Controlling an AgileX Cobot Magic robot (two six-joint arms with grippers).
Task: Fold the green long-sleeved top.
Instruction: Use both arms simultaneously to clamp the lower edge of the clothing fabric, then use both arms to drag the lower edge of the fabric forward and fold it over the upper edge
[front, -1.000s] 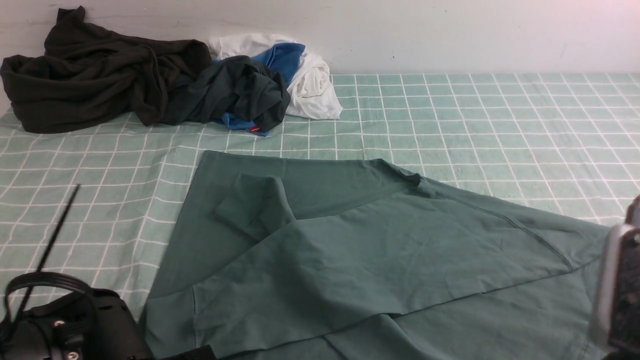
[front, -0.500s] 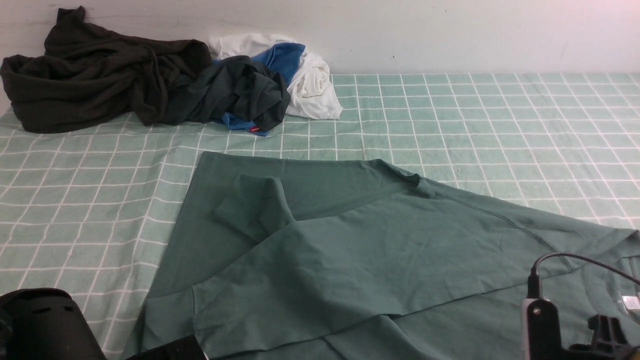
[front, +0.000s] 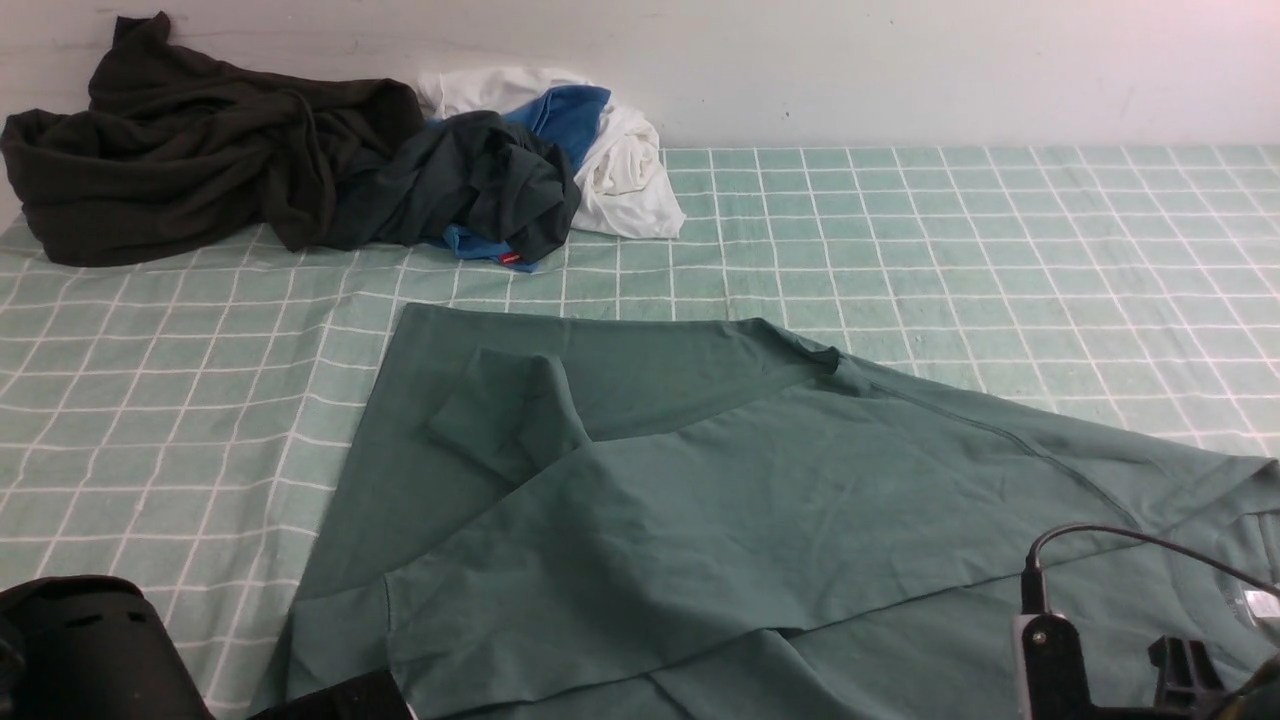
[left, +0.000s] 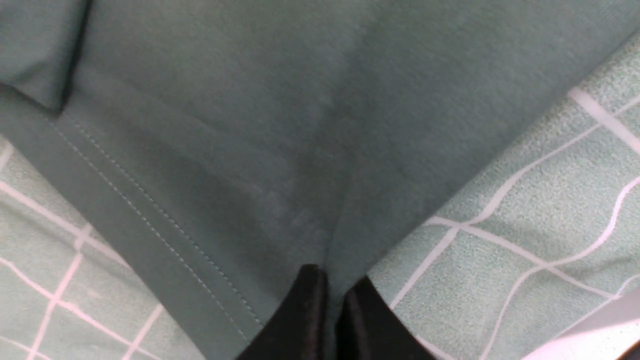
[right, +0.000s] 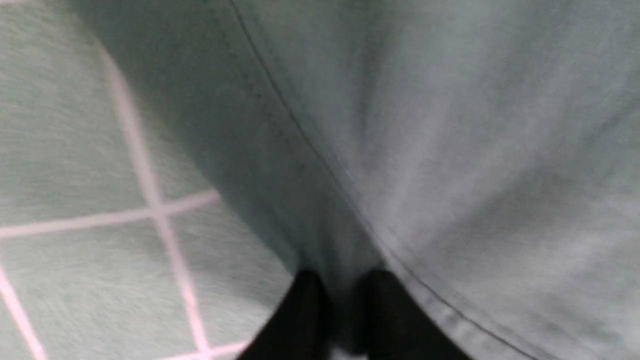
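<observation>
1 green long-sleeved top (front: 700, 500), spread at 6 o'clock on checked bench (front: 1000, 250); left fingers (left: 310, 310) and right fingers (right: 305, 310) each clamped on its fabric. 4 crumpled garments (front: 300, 170) at 11 o'clock: black-brown, dark green, blue, white.

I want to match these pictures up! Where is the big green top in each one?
Front view: the green top spreads across the lower middle and right.
Left wrist view: the top fills most of the picture, pinched by the left tool.
Right wrist view: the top covers most of the picture, the right tool at its edge.
Shared landmark: the checked cloth under it, in all three.
</observation>
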